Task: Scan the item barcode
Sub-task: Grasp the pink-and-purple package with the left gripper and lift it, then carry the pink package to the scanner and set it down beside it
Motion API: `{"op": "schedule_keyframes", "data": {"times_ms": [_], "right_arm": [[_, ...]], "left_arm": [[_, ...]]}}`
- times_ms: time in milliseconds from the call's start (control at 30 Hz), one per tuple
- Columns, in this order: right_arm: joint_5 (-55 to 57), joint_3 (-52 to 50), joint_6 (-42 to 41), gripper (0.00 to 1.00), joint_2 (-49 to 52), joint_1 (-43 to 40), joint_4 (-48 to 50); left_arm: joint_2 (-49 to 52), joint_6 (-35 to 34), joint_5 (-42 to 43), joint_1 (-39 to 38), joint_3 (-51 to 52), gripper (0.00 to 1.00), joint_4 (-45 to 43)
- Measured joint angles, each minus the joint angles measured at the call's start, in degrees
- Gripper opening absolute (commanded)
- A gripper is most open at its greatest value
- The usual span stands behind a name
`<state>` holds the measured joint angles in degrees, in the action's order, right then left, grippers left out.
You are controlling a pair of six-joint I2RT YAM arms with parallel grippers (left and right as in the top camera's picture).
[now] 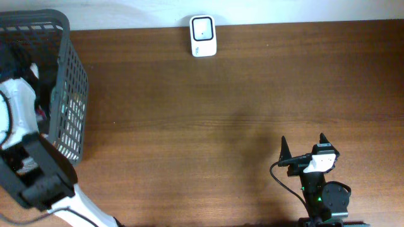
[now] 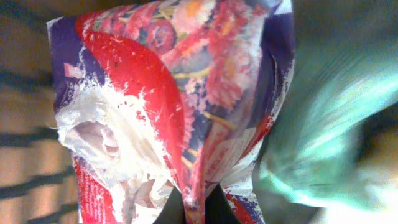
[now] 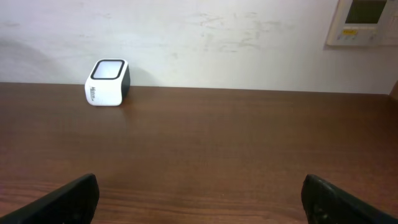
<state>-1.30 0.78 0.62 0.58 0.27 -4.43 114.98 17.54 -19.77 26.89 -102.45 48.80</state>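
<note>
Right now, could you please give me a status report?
Left gripper shut on red-and-purple printed packet, inside grey mesh basket. Right gripper open, empty. White box-shaped scanner at far edge of brown table, unobstructed.

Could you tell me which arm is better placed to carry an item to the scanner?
Left arm: jaws shut on a packet in the basket; right arm has open, empty jaws.

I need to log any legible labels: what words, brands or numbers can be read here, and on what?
scanner: small dark mark on its white side, too small to read.
wall panel: print under its display, too small to read.
packet: bright pattern; possible fine print on a red patch, blurred.
Nothing can be quoted.
</note>
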Motion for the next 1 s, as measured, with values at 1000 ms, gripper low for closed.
{"op": "schedule_keyframes", "data": {"times_ms": [1000], "right_arm": [[0.0,0.0,0.0,0.99,0.0,0.0,0.0]], "left_arm": [[4.3,-46.2,24.8,-53.0,-6.2,0.03,6.3]]}}
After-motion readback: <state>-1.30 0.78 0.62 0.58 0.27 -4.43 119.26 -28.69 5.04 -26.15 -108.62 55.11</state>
